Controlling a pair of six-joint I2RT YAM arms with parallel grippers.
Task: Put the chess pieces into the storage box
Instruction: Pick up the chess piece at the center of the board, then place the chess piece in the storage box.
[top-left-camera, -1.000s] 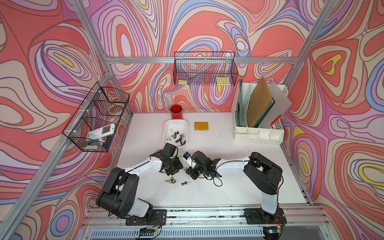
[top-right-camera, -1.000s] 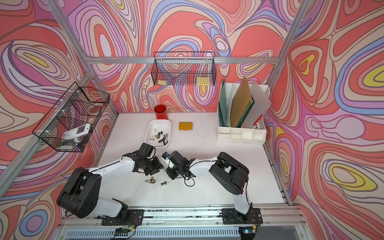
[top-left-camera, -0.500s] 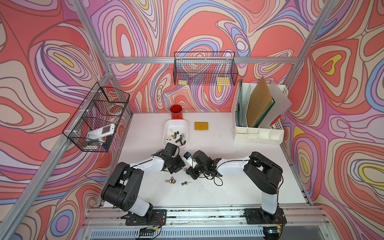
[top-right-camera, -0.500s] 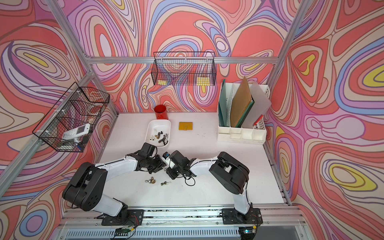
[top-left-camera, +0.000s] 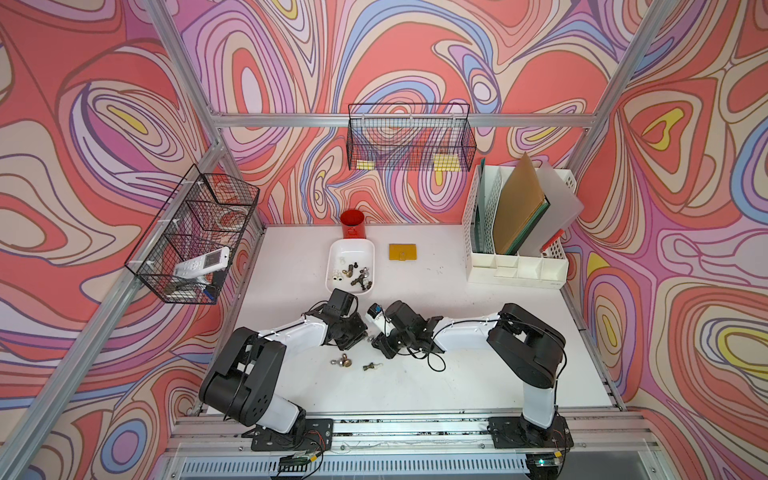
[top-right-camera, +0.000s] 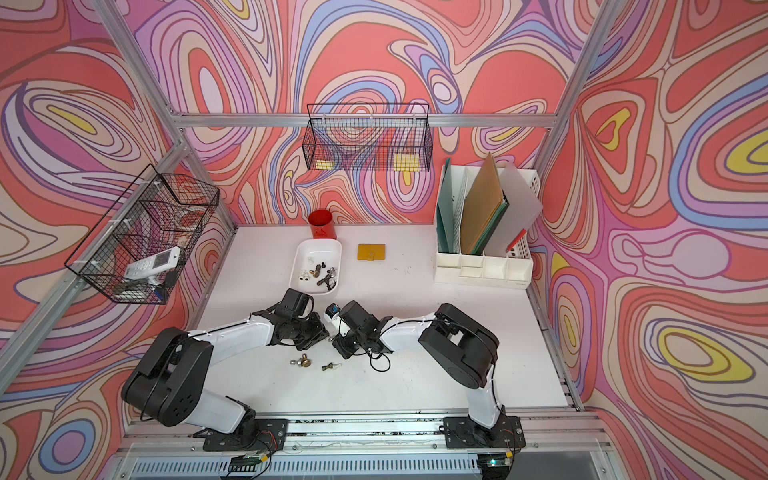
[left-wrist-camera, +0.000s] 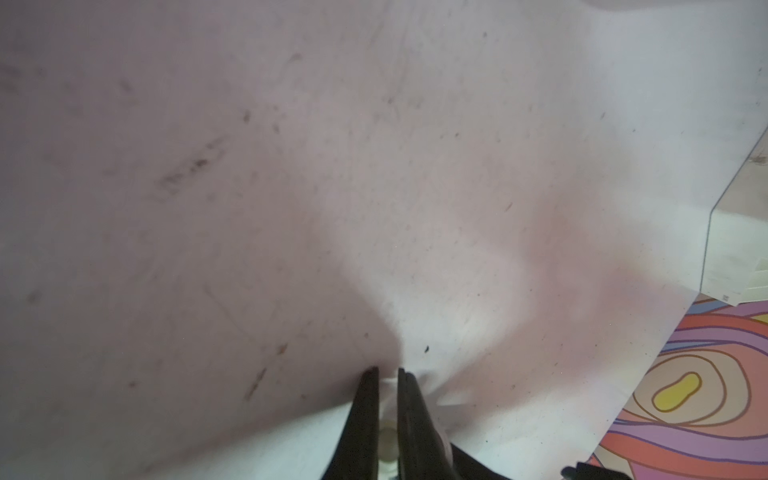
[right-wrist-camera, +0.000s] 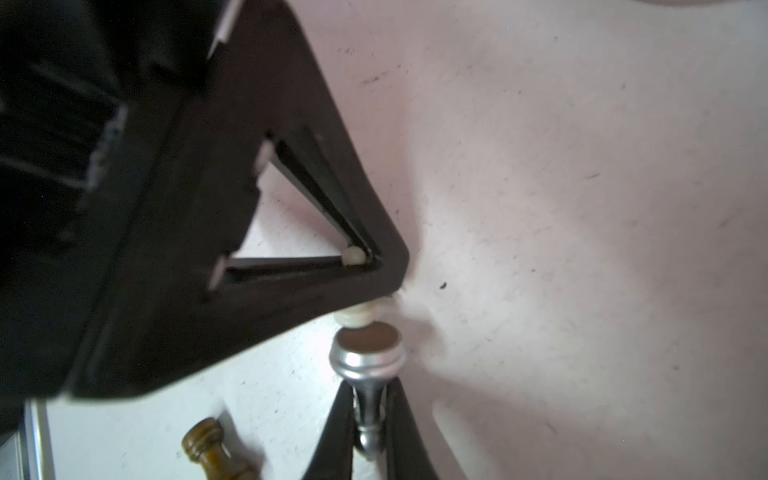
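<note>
Left gripper (left-wrist-camera: 387, 372) clamped on a white piece (right-wrist-camera: 354, 316), low at the table (top-left-camera: 457, 365). The piece sits between the fingers with its base sticking out. Right gripper (right-wrist-camera: 369, 390) pinched on a silver piece (right-wrist-camera: 368, 359), base pointing outward, right by the white one's base; touching or not, can't tell. Grippers meet tip to tip mid-table, near the box (top-left-camera: 337, 253), on the robot's side of it. Box holds several pieces (top-left-camera: 356, 275) — dark, brass, white. Loose on the table, just robot-side of the grippers: silver and brass pair (top-left-camera: 344, 362), and a dark one with a pale one (top-left-camera: 371, 366).
</note>
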